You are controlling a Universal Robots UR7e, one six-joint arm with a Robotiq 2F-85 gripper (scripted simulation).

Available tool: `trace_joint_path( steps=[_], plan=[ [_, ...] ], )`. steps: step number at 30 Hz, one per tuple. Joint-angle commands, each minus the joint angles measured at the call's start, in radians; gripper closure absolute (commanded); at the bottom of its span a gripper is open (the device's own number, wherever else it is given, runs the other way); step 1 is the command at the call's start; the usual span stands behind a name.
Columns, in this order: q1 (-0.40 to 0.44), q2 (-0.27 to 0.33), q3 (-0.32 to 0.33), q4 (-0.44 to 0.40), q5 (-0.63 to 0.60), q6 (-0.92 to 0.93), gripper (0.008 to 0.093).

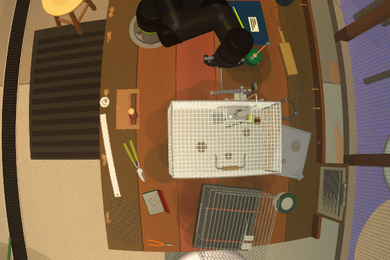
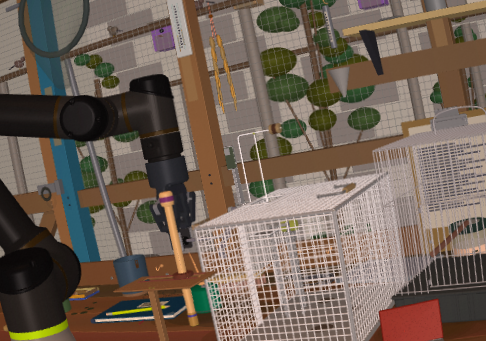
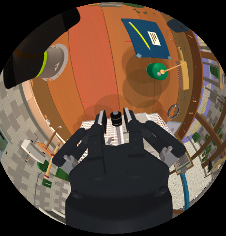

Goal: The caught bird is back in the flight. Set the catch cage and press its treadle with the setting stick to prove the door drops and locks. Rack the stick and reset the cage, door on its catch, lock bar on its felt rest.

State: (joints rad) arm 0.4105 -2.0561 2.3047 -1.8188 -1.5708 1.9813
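In the middle of the wooden bench stands the white wire catch cage (image 1: 224,138) (image 2: 300,257), with a grey lever mechanism (image 1: 237,114) on its roof and a thin wire loop with a wooden knob (image 2: 274,128) rising above it. At the cage's back end a slim metal rod carries a dark round knob (image 3: 116,118), which sits between the fingers of my gripper (image 3: 115,119) (image 2: 175,222). The wooden setting stick (image 2: 177,254) stands upright in its rack (image 1: 128,108), seen in the foreground of the second side camera. My gripper is open and holds nothing.
A green round weight with a thin wooden handle (image 1: 252,58) (image 3: 157,70) sits just behind the gripper, beside a blue book (image 3: 147,38). A dark barred cage (image 1: 230,217) stands in front of the catch cage. Shears (image 1: 134,160), a white ruler (image 1: 109,155) and a brush (image 1: 287,54) lie near the bench edges.
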Motion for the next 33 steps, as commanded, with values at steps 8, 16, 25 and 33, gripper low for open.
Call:
trace_joint_path(
  steps=[8, 16, 25, 33],
  plan=[
    [0.000, -0.005, -0.016, 0.019, 0.000, 0.000, 0.0634],
    [0.000, -0.020, -0.076, 0.094, 0.000, 0.000, 0.0634],
    [0.000, -0.032, -0.181, 0.211, 0.000, 0.000, 0.0634],
    [0.000, -0.031, -0.261, 0.291, 0.000, 0.000, 0.0634]
  ],
)
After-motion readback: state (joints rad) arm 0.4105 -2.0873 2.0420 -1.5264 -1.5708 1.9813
